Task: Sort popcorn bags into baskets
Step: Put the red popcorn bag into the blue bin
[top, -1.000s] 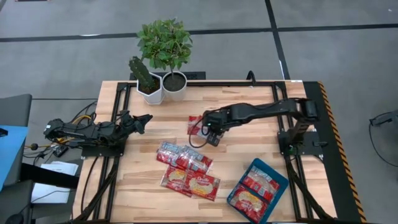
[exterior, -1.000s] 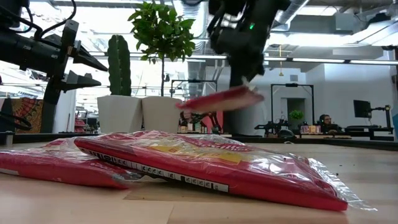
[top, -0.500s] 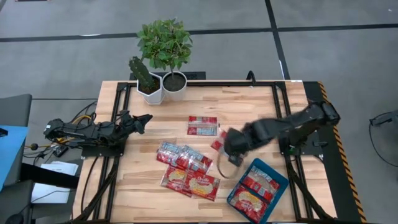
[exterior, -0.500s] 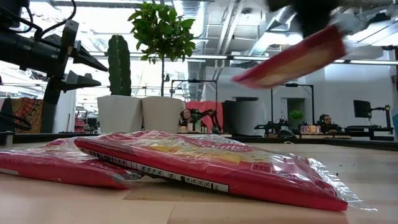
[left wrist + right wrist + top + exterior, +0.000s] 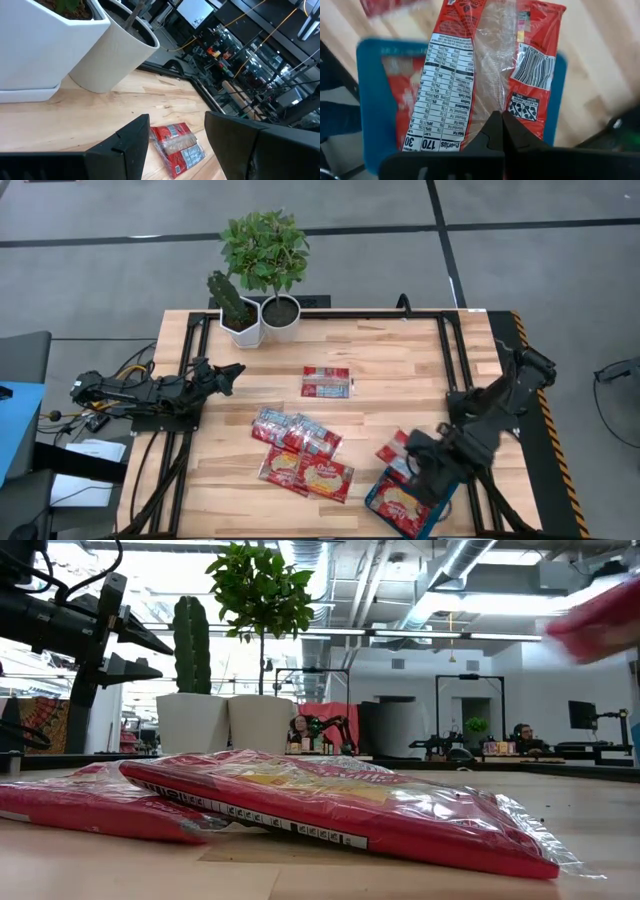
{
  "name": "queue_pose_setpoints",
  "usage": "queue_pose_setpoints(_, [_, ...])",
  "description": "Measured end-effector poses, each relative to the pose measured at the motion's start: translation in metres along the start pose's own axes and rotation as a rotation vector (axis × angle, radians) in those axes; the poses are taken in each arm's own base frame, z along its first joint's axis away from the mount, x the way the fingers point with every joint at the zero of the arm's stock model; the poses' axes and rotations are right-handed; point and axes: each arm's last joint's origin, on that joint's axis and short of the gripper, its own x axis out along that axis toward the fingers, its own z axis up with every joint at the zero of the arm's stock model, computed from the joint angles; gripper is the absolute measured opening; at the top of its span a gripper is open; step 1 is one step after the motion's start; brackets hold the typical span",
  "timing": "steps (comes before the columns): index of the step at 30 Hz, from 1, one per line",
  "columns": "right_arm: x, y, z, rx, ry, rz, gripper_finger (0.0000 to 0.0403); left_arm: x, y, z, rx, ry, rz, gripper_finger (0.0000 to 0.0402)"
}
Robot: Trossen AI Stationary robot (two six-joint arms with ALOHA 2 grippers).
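High view is showing the right hand (image 5: pixel 425 463) carrying a popcorn bag (image 5: pixel 485 70), fingers pinched tight on its edge, above the teal basket (image 5: pixel 377 502) already holding bags. Next comes lowering and releasing. The left hand (image 5: pixel 232 373) is waiting, spread and empty, beside the pots.

The right claw (image 5: pixel 428 468) and its arm cover part of the teal basket (image 5: pixel 380 502). In the low view the carried popcorn bag (image 5: pixel 598 625) is blurred and cut off by the picture's edge.
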Motion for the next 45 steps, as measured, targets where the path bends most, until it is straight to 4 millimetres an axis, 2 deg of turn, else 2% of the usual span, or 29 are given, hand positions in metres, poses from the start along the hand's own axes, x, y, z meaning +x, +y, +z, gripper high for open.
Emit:
queue_pose_setpoints(6, [0.01, -0.002, -0.032, 0.033, 0.037, -0.034, 0.0001, 0.0, 0.0, 0.0, 0.0, -0.001, 0.001, 0.0183])
queue_pose_setpoints(14, [0.036, -0.001, -0.048, 0.025, 0.042, 0.002, 0.0002, 0.0, 0.0, 0.0, -0.001, -0.001, 0.002, 0.0183])
queue_pose_setpoints(19, [0.054, -0.005, -0.05, -0.01, 0.042, -0.014, 0.0002, 0.0, 0.0, 0.0, -0.002, -0.001, 0.002, 0.0183])
queue_pose_setpoints(27, [0.072, -0.01, -0.048, -0.037, 0.044, -0.027, 0.0023, 0.0, 0.0, 0.0, -0.006, -0.004, 0.005, 0.0183])
queue_pose_setpoints(33, [0.075, -0.01, -0.045, -0.085, 0.063, -0.01, 0.0032, 0.0, 0.001, 0.0, -0.004, -0.014, 0.017, 0.0183])
queue_pose_setpoints(37, [0.076, -0.012, -0.043, -0.085, 0.086, -0.03, 0.0058, 0.0, 0.001, 0.0, -0.004, -0.019, 0.023, 0.0183])
queue_pose_setpoints(45, [0.077, -0.008, -0.036, -0.119, 0.105, 0.014, 0.0134, 0.0, 0.001, 0.0, -0.003, -0.019, 0.023, 0.0183])
